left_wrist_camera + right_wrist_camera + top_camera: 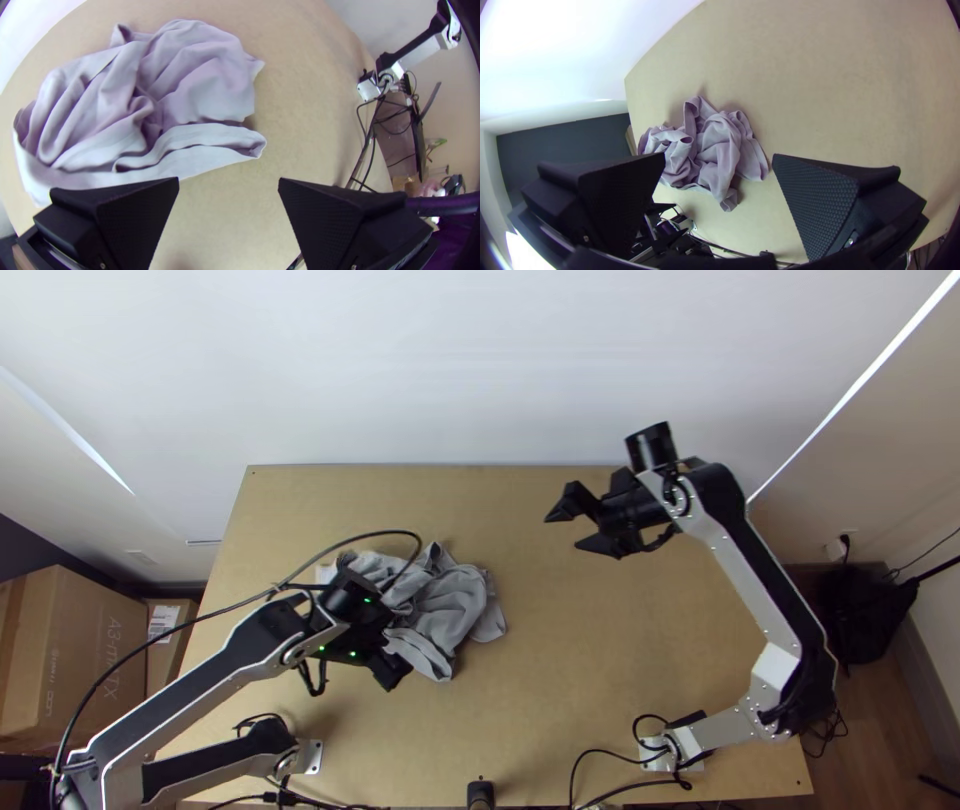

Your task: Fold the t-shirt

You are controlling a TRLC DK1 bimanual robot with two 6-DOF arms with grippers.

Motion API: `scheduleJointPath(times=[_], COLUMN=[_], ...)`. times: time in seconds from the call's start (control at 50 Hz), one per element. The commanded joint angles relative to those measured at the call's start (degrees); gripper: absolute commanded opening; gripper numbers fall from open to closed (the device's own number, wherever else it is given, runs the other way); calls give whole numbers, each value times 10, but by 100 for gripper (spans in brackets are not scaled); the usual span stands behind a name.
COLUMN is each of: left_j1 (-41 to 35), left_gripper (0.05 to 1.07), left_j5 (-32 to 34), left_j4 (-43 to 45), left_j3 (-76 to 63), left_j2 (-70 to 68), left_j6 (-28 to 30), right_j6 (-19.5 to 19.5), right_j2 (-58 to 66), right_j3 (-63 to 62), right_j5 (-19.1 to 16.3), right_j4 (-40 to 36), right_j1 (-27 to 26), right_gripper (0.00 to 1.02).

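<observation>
Lying bunched on the wooden table [620, 670], left of its middle, the grey t-shirt [455, 605] is a heap of loose folds and creases, with a flatter, hem-like band along one side in the left wrist view. Above its left, near part hangs the left gripper [393, 648], jaws wide apart with no cloth between them. The right gripper [563, 532] is over the far right part of the table, well apart from the t-shirt, its jaws also open and holding nothing. Black cables [625, 786] run by the near edge, where a small black object [480, 792] stands about midway along. Left of the table are a large cardboard box [75, 650] and a smaller box [162, 655] with a white label; beyond the far edge rises a pale wall [430, 370].
</observation>
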Motion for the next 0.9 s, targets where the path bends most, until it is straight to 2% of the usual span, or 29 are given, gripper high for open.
scheduleJointPath(times=[0.0, 0.12, 0.34, 0.42, 0.88], left_j1=[-36, -87, -141, -148, -170], left_gripper=[96, 96, 95, 88, 88], left_j5=[-18, -61, -77, -76, -76], left_j4=[22, 38, 75, 96, 171], left_j3=[-19, -33, -42, -46, -56], left_j2=[27, 59, 101, 109, 177], left_j6=[6, 18, 30, 35, 33], right_j6=[-15, -39, -54, -59, -68], right_j2=[-36, -55, -93, -102, -133], right_j3=[-23, -34, -81, -95, -141], right_j5=[-25, -44, -46, -46, -46], right_j4=[-33, -73, -88, -87, -87], right_j1=[-44, -83, -118, -125, -155], right_gripper=[98, 98, 98, 98, 98])
